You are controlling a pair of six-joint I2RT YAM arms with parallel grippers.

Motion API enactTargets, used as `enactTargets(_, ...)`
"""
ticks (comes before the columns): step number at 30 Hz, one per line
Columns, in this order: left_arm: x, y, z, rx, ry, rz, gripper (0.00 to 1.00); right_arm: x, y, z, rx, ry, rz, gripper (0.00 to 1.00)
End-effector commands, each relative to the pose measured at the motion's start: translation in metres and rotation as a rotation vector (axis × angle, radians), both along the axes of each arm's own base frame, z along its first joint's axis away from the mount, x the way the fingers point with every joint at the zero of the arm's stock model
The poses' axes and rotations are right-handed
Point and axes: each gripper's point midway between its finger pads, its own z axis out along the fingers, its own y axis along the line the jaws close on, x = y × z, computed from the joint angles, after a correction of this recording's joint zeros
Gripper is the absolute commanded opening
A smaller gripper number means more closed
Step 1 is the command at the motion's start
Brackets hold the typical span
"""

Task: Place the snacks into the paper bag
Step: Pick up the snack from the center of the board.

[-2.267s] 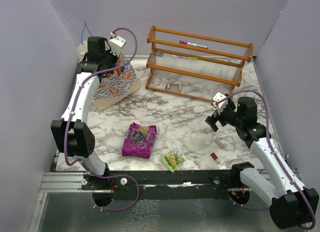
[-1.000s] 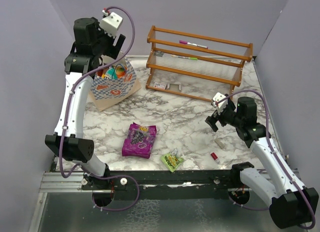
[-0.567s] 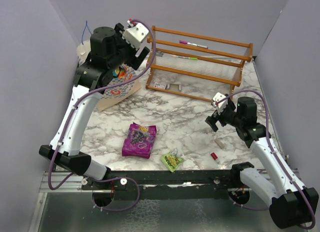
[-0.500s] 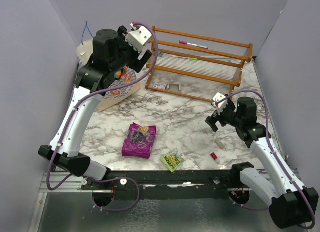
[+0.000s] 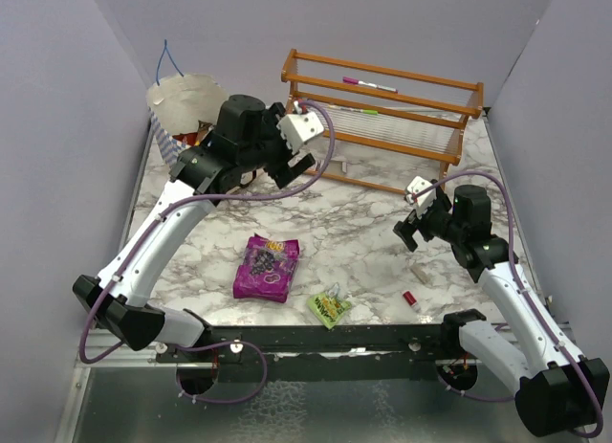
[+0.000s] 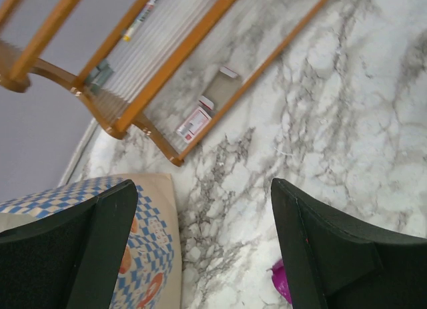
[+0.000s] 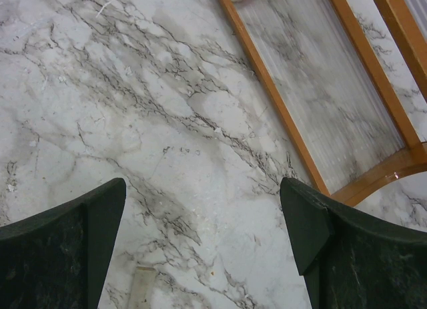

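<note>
The paper bag (image 5: 182, 97) stands at the back left, its cream inside showing and its front partly hidden behind my left arm. In the left wrist view its checked side (image 6: 143, 255) lies at the lower left. A purple snack packet (image 5: 266, 267) lies flat at the table's middle front, and only its corner (image 6: 283, 282) shows in the left wrist view. A small light-green packet (image 5: 329, 307) lies near the front rail. My left gripper (image 5: 290, 168) (image 6: 203, 189) hangs open and empty, right of the bag. My right gripper (image 5: 406, 234) (image 7: 201, 189) is open and empty above bare marble.
A wooden rack (image 5: 382, 118) (image 6: 133, 89) (image 7: 293, 122) stands at the back with pens on it. A small beige stick (image 5: 419, 271) (image 7: 140, 285) and a tiny red cylinder (image 5: 409, 298) lie by the right arm. Purple walls close in three sides.
My left arm has swung away from above the bag, right and forward towards the rack's left end, with its jaws open. The right arm has stayed still.
</note>
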Motion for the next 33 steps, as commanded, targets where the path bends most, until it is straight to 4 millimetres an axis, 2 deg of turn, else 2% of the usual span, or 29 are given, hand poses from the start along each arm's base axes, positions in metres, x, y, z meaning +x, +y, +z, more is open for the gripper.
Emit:
enactTargets(1,-0.034,-0.007,-0.025,0.059,0.044,-0.147,0.84,0.007,-0.007,0.001,-0.015,-0.028,-0.033,0.99)
enactTargets(7,-0.061,-0.019,-0.09,0.085,0.176,-0.272,0.84,0.009,-0.01,0.0,-0.023,-0.031,-0.055,0.99)
enactTargets(11,-0.094,-0.036,-0.138,0.048,0.32,-0.402,0.83,0.011,-0.013,-0.001,-0.032,-0.028,-0.07,0.99)
enactTargets(14,-0.116,-0.046,-0.166,0.031,0.409,-0.471,0.83,0.011,-0.015,0.0,-0.031,-0.034,-0.076,0.99)
enactTargets(15,-0.138,-0.056,-0.186,0.001,0.491,-0.541,0.82,0.011,-0.016,-0.001,-0.031,-0.034,-0.079,0.99)
enactTargets(16,-0.145,-0.058,-0.197,0.003,0.528,-0.551,0.81,0.011,-0.016,-0.001,-0.032,-0.034,-0.078,0.99)
enactTargets(23,-0.178,-0.066,-0.242,0.076,0.673,-0.656,0.78,0.012,-0.018,-0.005,-0.042,-0.02,-0.082,0.99)
enactTargets(30,-0.195,-0.069,-0.277,0.154,0.776,-0.692,0.74,0.011,-0.017,-0.008,-0.047,-0.016,-0.078,0.99)
enactTargets(33,-0.202,-0.068,-0.288,0.195,0.791,-0.708,0.69,0.012,-0.018,-0.008,-0.049,-0.015,-0.079,0.99)
